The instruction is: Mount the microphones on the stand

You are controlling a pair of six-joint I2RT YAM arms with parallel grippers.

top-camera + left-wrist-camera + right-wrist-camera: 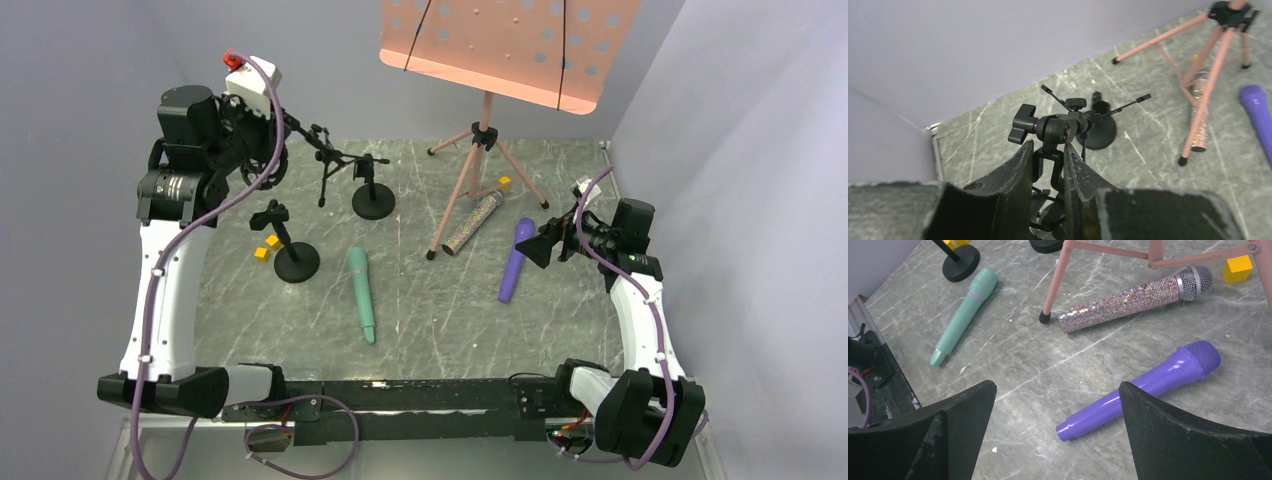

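Grey stone table [430,320], near to far: mint green microphone [362,293] lying flat, purple microphone [516,260] flat just beside the wide-open, empty right gripper [1057,387], glittery microphone [473,222] by a pink stand leg [455,205] — left gripper [1048,147] pinched shut on the black stand [1050,127] at its joint.

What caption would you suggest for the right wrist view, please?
Open right hand facing the purple microphone; glittery microphone and mint green microphone lie beyond.

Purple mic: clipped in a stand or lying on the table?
Lying flat: the purple mic rests on the table, nothing holding it.
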